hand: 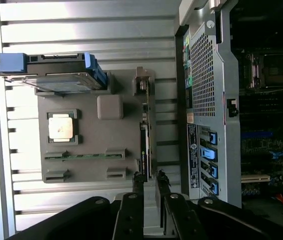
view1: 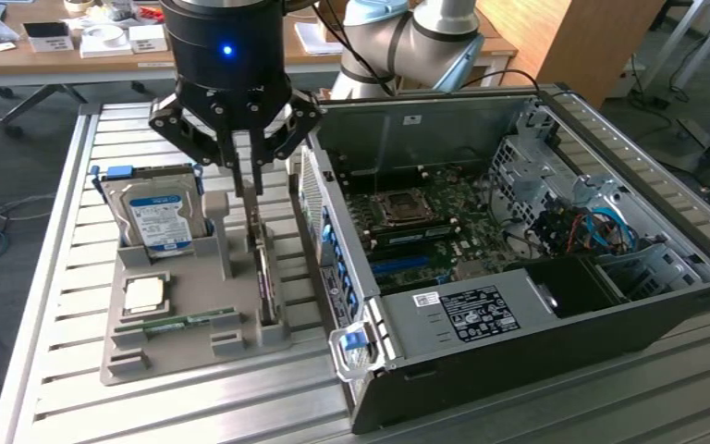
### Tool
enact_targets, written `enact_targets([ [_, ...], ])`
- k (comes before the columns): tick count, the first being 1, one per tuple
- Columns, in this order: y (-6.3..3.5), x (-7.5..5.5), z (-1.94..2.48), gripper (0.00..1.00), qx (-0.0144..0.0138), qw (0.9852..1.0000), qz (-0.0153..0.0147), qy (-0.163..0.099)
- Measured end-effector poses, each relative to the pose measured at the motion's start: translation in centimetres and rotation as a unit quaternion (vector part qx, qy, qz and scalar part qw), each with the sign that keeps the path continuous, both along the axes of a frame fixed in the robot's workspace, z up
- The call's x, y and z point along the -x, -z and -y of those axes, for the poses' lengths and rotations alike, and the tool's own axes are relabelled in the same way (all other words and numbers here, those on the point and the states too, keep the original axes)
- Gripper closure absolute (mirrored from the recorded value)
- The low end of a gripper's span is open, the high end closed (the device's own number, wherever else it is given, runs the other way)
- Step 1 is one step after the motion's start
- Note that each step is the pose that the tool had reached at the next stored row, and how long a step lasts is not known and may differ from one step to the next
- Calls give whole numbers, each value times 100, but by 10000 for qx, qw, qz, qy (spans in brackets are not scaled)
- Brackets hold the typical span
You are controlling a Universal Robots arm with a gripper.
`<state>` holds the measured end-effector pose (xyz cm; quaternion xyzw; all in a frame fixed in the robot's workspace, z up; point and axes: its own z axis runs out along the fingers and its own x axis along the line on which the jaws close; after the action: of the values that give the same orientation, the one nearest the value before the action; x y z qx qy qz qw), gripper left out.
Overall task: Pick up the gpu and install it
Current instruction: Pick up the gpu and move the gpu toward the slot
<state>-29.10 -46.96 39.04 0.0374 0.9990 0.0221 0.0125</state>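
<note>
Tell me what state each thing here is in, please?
gpu, standing on edge in the grey holder, not installed.
gripper, just above the gpu, in line with it.
hard drive, upright in the holder.
processor chip, flat in the holder.
memory stick, lying in the holder.
computer case, side open, motherboard exposed.

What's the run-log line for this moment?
pincer: low over gpu | gpu: upright in tray slot, uninstalled | case: open, beside tray

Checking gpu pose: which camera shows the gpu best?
Wrist view: the gpu stands on edge in the gray tray, most of its long edge and green strip visible. Exterior view shows it as a thin dark sliver in the tray.
</note>
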Motion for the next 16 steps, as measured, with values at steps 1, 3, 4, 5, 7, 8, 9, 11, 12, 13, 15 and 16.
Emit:
enact_targets([
  [1, 0, 0, 0, 77, 0, 10000, 0, 0],
  [3, 0, 0, 0, 71, 0, 10000, 0, 0],
  [4, 0, 0, 0, 71, 0, 10000, 0, 0],
  [5, 0, 0, 0, 64, 0, 10000, 0, 0],
  [7, 0, 0, 0, 64, 0, 10000, 0, 0],
  [8, 0, 0, 0, 64, 0, 10000, 0, 0],
  [9, 0, 0, 0, 64, 0, 10000, 0, 0],
  [11, 0, 0, 0, 64, 0, 10000, 0, 0],
  [12, 0, 0, 0, 64, 0, 10000, 0, 0],
  [13, 0, 0, 0, 64, 0, 10000, 0, 0],
  [15, 0, 0, 0, 64, 0, 10000, 0, 0],
  [16, 3, 0, 0, 64, 0, 10000, -1, 0],
])
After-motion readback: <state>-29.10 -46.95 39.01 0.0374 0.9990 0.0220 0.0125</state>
